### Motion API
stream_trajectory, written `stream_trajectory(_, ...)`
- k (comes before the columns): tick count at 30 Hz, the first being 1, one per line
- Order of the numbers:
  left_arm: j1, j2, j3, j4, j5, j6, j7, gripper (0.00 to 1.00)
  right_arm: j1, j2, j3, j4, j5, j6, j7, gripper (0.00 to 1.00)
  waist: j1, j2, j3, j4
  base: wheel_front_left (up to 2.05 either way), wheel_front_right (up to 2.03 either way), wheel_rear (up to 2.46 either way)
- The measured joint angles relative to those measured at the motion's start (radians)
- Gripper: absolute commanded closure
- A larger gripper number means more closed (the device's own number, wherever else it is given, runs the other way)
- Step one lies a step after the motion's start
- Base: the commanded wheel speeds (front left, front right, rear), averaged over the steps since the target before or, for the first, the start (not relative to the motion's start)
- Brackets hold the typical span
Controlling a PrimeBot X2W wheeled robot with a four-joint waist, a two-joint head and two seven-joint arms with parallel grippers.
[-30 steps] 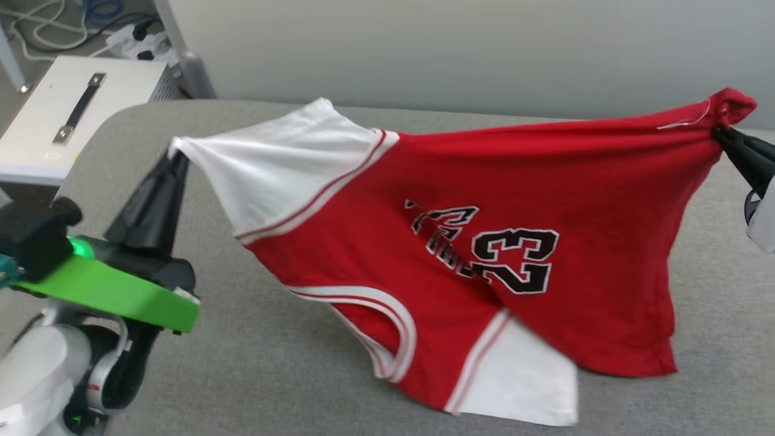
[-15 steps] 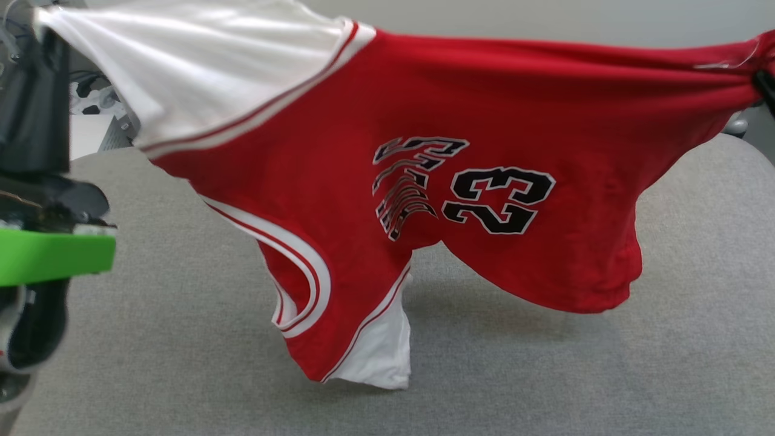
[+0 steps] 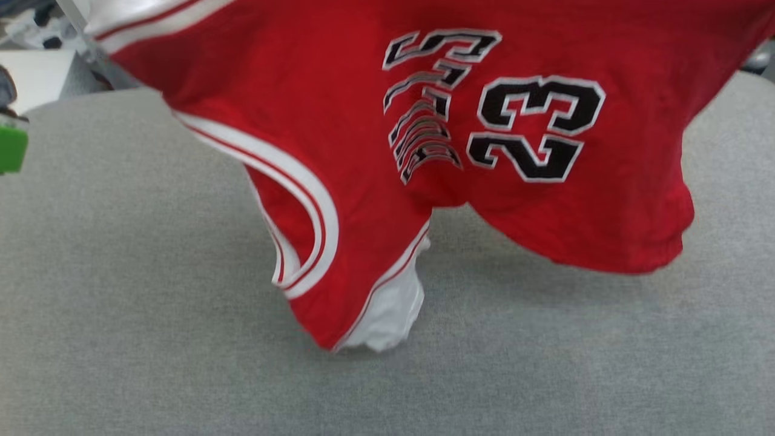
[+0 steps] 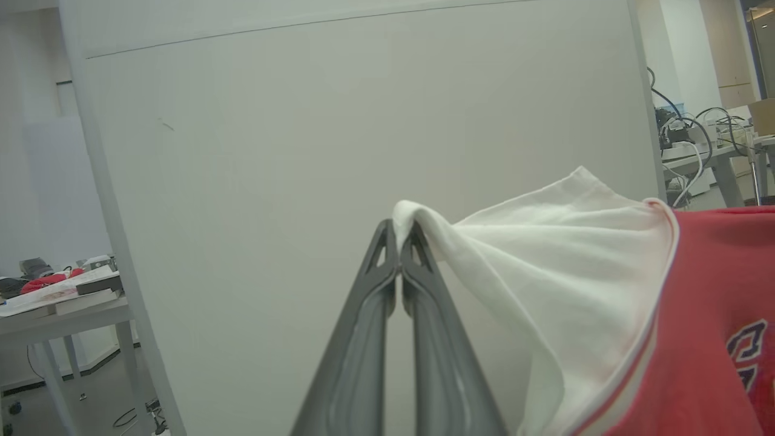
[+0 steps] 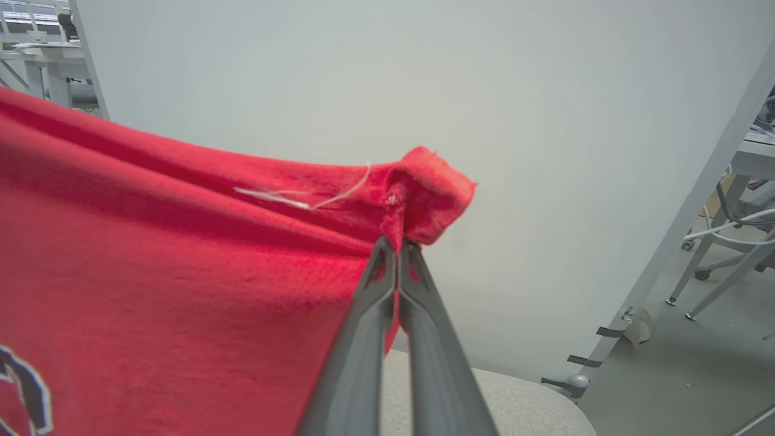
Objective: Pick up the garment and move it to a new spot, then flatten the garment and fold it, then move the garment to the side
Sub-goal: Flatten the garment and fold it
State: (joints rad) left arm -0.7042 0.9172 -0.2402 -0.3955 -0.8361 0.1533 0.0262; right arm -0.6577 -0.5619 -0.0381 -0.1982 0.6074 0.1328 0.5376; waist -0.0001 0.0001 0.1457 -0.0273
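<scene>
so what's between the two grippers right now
The shirt: the left gripper pinches its white sleeve, the right gripper a red corner, seen in the wrist views; the head view shows the cloth hanging between.

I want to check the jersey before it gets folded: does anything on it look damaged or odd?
A loose white thread trails off the red corner pinched in the right hand, like a frayed seam. The garment also hangs sideways, its lettering creased beside the 23, one white sleeve dangling toward the grey surface.

Grey fabric surface — pale wall
</scene>
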Motion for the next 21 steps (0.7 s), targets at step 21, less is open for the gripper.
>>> stream_trajectory(21, -1.004, -0.178, -0.202, 0.681, 0.279, -0.261, 0.007, 1.00, -0.795, 0.079, 0.148, 0.484, -0.250, 0.004, -0.223, 1.00, 0.0003, 0.0000, 0.421, 0.006, 0.00, 0.00, 0.00)
